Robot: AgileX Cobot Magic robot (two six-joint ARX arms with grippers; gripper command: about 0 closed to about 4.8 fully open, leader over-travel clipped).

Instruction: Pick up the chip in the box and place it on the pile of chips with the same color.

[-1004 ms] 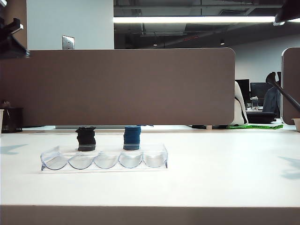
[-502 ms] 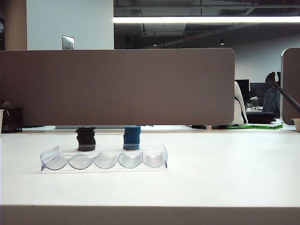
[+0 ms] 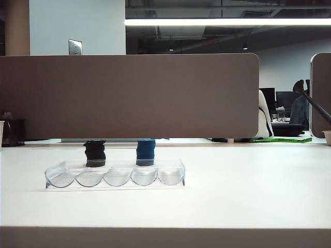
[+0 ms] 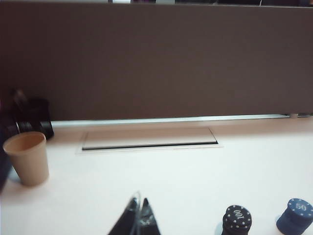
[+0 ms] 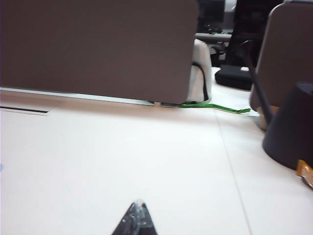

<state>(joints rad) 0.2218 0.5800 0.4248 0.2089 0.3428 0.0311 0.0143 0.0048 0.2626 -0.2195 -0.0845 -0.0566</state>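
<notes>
Left gripper (image 4: 139, 220): fingers pressed together, nothing between them, raised clear of the tabletop (image 3: 248, 191). The black pile (image 4: 236, 220) sits just beyond and to one side of the fingertips, its top chip (image 4: 237, 213) reading "100"; the blue stack (image 4: 295, 215) is further out the same way.

Right gripper (image 5: 138, 221): fingers likewise pinched shut, empty, over bare tabletop well apart from the work items.

The box (image 3: 115, 174) lies in front of both stacks, grooves apparently empty. Judgement: top chip rests slightly proud of the pile, consistent w/ a placed chip; neither arm shows in the exterior view, though both are still moving, task approx. complete.
</notes>
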